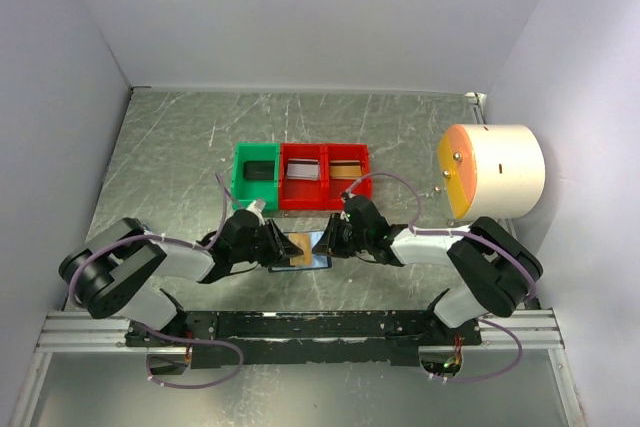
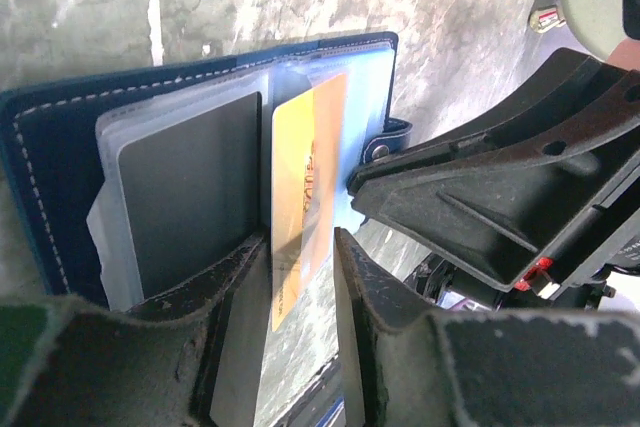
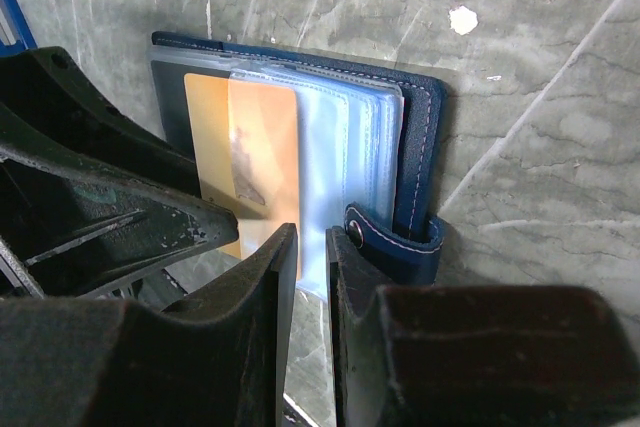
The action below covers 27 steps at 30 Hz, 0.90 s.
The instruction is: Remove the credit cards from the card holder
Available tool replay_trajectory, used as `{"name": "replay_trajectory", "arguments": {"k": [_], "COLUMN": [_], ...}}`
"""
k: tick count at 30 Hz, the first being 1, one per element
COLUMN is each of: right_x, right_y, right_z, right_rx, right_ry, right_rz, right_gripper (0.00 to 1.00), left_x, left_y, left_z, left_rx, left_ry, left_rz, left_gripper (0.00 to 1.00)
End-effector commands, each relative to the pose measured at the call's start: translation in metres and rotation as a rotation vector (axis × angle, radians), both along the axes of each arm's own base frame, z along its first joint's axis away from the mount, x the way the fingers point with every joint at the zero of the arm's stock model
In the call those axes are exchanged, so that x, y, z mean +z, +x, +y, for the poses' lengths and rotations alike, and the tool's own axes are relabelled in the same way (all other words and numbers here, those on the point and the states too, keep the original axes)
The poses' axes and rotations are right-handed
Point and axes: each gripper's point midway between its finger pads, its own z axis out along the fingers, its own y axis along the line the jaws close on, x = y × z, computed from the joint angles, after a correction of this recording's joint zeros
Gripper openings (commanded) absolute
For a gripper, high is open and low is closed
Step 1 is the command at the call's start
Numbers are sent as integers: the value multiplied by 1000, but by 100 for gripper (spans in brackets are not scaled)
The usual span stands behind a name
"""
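Left wrist: card holder (image 2: 50,177) lies open, 6 o'clock of red bin (image 1: 325,205); right pincer (image 3: 311,237) clamps its edge, left pincer (image 2: 298,242) gapes astride the orange credit card (image 2: 305,177), likely stiff and slick; pinch its free end.

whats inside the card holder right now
The card holder lies open. An orange-tan card and a dark grey card show among its clear sleeves. Whatever lies in the sleeves stacked beneath them is covered and cannot be seen.
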Motion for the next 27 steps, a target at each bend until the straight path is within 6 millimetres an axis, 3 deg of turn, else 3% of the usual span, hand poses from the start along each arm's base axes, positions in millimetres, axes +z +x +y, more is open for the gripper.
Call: {"name": "replay_trajectory", "arguments": {"k": [1,5,13,16,27], "right_x": [-48,-48,-41,-32,49], "right_y": [-27,-25,-17,-9,27], "right_z": [-41,-39,-38,-37,-6], "right_rx": [-12,-9,-10,-13,30], "right_ry": [-208,-205,-229,-235,-122], "right_rz": [117,115,90,58,-143], "right_gripper": [20,20,20,21,24], "left_x": [12,11,7,13,43], "left_y": [12,14,12,13,18], "left_z": [-11,-11,8,19,49], "left_rx": [-1,4,30,38,66], "left_ry": [-55,-57,54,118,277], "left_rz": [-37,-32,-29,-56,-147], "left_gripper": [41,37,9,7,7]}}
